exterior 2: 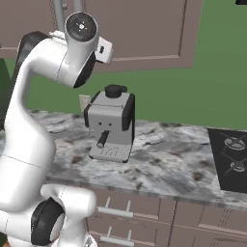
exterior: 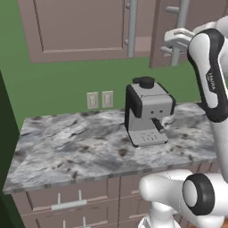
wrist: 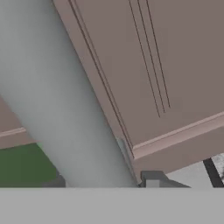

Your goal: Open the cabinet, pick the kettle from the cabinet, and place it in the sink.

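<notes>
Your hand [exterior: 174, 43] sits at the mauve-brown wall cabinet's [exterior: 80, 26] right door, straddling its vertical silver bar handle [wrist: 57, 109]; grip state unclear. Bar's long axis runs vertical. Kettle presumably inside, behind doors.

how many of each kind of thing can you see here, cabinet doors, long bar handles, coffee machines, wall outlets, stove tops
cabinet doors: 2
long bar handles: 2
coffee machine: 1
wall outlets: 2
stove top: 1
total: 8

Matt mauve-brown wood-look cabinet [exterior: 80, 31] w/ brushed silver metal handles [exterior: 132, 26], polished grey marble counter [exterior: 80, 147], plastic-look coffee machine [exterior: 147, 111]
</notes>
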### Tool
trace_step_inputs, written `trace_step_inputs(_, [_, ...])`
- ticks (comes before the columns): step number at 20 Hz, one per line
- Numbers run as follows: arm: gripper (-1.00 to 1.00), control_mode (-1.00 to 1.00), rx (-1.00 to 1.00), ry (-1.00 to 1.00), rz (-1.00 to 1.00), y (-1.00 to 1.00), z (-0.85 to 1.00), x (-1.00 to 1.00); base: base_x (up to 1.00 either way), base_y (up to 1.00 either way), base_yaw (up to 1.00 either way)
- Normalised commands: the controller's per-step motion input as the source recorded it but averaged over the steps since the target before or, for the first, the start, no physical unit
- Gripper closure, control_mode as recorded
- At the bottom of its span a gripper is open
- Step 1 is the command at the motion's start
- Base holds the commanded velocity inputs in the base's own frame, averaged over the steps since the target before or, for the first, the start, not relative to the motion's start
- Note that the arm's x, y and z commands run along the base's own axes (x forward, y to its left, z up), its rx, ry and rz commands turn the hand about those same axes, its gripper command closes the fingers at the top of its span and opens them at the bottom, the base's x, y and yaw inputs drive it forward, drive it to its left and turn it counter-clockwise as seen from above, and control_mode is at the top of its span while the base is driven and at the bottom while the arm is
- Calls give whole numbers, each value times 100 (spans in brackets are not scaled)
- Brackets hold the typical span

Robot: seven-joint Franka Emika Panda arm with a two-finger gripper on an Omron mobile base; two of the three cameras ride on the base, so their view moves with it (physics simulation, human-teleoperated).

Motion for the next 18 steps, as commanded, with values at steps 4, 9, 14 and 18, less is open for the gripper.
trace_step_inputs(4, [100,-100,23,0,18,-45,1,-63,0,0,0])
trace_step_inputs(9, [100,-100,22,0,14,-48,4,-55,0,0,0])
trace_step_inputs(14, [100,-100,22,0,11,-49,5,-50,0,0,0])
trace_step_inputs(18, [100,-100,21,0,9,-47,3,-45,0,0,0])
